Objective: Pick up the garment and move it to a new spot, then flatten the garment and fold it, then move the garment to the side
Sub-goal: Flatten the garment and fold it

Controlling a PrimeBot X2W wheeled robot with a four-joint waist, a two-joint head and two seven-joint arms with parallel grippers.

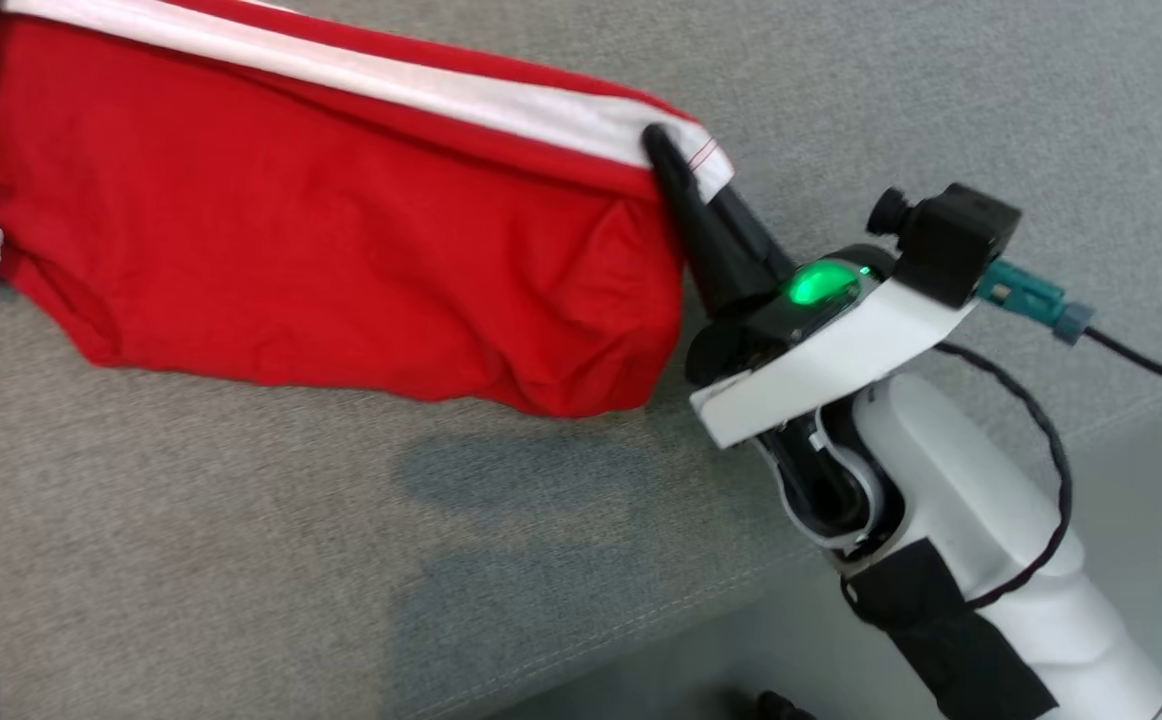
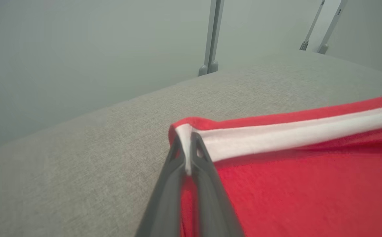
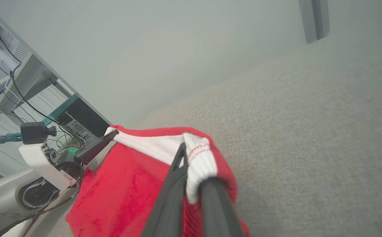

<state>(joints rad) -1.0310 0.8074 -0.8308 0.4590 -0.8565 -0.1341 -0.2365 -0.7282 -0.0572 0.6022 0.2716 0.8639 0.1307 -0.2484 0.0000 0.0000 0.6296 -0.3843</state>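
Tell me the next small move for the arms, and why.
The left gripper and right gripper are each shut on an end of the white band, and the red garment hangs bunched between them over the grey cushion. So probably lower both arms together, band taut, to lay it flat.

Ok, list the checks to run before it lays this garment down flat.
1. The left fingers are shut on one end of the white band: ok.
2. The right fingers are shut on the band's other end: ok.
3. The band is stretched straight between both grips: ok.
4. The garment hangs smooth: not ok, it is creased and bulges at the bottom.
5. Its lower edge is off the grey surface: cannot tell.
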